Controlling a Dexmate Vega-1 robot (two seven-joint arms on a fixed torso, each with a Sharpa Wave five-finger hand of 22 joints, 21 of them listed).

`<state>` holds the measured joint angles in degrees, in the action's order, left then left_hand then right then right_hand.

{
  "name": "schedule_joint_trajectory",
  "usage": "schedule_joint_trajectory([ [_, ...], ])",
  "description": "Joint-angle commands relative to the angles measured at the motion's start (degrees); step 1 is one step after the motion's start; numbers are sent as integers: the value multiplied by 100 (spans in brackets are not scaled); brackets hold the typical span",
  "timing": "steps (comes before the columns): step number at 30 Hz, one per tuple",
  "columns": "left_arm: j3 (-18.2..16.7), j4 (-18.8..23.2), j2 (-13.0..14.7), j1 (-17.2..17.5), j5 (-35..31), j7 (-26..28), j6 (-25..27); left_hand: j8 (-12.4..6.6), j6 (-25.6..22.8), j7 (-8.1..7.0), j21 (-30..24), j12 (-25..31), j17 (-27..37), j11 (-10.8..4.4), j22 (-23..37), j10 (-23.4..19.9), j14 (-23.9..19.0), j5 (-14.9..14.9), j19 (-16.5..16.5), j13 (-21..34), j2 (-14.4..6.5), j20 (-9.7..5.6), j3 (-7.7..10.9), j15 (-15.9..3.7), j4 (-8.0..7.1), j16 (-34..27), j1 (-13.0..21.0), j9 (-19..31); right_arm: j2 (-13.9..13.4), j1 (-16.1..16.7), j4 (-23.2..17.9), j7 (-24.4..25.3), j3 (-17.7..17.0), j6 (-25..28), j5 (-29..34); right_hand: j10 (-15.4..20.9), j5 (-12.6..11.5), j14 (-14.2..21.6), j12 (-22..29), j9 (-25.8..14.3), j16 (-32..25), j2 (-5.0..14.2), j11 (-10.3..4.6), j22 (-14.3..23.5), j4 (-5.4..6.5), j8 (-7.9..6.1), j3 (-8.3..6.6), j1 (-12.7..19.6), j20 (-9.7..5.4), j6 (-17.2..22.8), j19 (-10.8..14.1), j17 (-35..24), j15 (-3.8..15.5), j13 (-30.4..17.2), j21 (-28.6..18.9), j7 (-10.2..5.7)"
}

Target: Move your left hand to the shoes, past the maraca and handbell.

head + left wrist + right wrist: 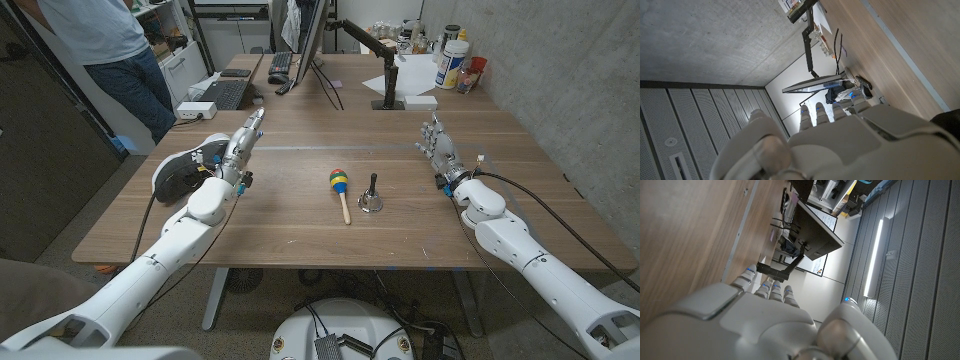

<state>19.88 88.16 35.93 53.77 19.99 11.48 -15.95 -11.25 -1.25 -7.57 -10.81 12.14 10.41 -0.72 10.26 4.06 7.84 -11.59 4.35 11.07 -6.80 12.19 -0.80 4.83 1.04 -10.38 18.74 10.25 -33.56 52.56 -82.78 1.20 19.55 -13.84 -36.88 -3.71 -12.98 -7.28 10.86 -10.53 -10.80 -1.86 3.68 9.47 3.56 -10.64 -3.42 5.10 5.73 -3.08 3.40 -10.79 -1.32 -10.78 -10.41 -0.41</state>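
Observation:
A grey and black shoe (183,169) lies at the table's left edge in the head view. My left hand (243,141) stands just right of the shoe, fingers straight and pointing away, holding nothing; its palm (840,140) fills the lower part of the left wrist view. The maraca (340,187), with a striped head and wooden handle, lies at the table's middle. Beside it on the right stands a small metal handbell (371,197) with a black handle. My right hand (438,146) is on the right side of the table, fingers extended and empty, its palm (740,325) seen in the right wrist view.
At the back of the table are a monitor (312,35) on an arm stand, a keyboard (223,94), a white box (196,109), papers (405,75) and bottles (452,62). A person (110,50) stands beyond the far left corner. A concrete wall runs along the right.

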Motion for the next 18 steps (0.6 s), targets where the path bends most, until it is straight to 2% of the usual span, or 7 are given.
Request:
schedule_joint_trajectory([
  [1, -90, 389, 155, 189, -649, 541, 288, -41, -70, 14, -1, 1, 18, 2, 12, 49, 53, 31, 44, 23, 2, 10, 46, -14, 36, -7, 97, 19, -19, 26, -21, 22, -10, -9, 11, -31, -31, -47, 26, -30, -24, 8, 41, 20, -26, -44, 6, 24, -5, -43, -41, -27, -8, -21, -8, 33],
  [5, -127, 522, 178, 252, -835, 721, 415, -51, -108, 31, -1, 3, 17, 17, 13, 48, 55, 41, 57, 23, -13, 10, 72, -16, 62, -13, 139, 19, -28, 38, -47, 42, -14, 18, 6, -36, -30, -56, 26, -30, -22, 10, 26, 20, -28, -44, 9, 25, -9, -46, -45, -27, -11, -21, -8, 33],
  [6, -149, 682, 227, 322, -1087, 953, 533, -52, -113, 32, -1, 5, 17, 17, 13, 44, 56, 42, 59, 23, -15, 10, 76, -13, 66, -13, 145, 19, -34, 41, -53, 40, -15, 20, 6, -37, -30, -62, 26, -30, -21, 11, 30, 20, -28, -44, 9, 25, -6, -46, -47, -27, -18, -21, -8, 33],
  [8, -159, 693, 216, 328, -1109, 962, 558, -50, -113, 28, -2, 7, 17, 18, 13, 41, 57, 45, 62, 23, -20, 10, 84, -13, 74, -15, 157, 19, -34, 41, -54, 40, -15, 21, 6, -38, -29, -67, 26, -30, -20, 11, 33, 20, -29, -44, 10, 25, -1, -48, -49, -27, -17, -21, -8, 34],
  [9, -176, 839, 260, 393, -1323, 1143, 665, -49, -114, 32, -2, 9, 17, 18, 13, 36, 57, 47, 64, 23, -22, 10, 89, -17, 78, -16, 164, 19, -35, 39, -50, 30, -10, 11, 14, -40, -29, -65, 26, -30, -21, 12, 31, 20, -29, -44, 11, 25, 0, -47, -52, -27, -20, -21, -7, 32],
  [18, -262, 1115, 278, 545, -1750, 1472, 960, -59, -181, 33, -18, 33, 15, 6, 15, -20, 19, 67, 52, 23, -40, 8, 134, -14, 128, -40, 237, 19, -25, 6, -23, -21, 23, 27, 14, -53, -27, -80, 25, -30, -20, 17, 45, 20, -31, -44, 16, 25, 9, -50, -65, -27, -32, -20, -7, 31],
])
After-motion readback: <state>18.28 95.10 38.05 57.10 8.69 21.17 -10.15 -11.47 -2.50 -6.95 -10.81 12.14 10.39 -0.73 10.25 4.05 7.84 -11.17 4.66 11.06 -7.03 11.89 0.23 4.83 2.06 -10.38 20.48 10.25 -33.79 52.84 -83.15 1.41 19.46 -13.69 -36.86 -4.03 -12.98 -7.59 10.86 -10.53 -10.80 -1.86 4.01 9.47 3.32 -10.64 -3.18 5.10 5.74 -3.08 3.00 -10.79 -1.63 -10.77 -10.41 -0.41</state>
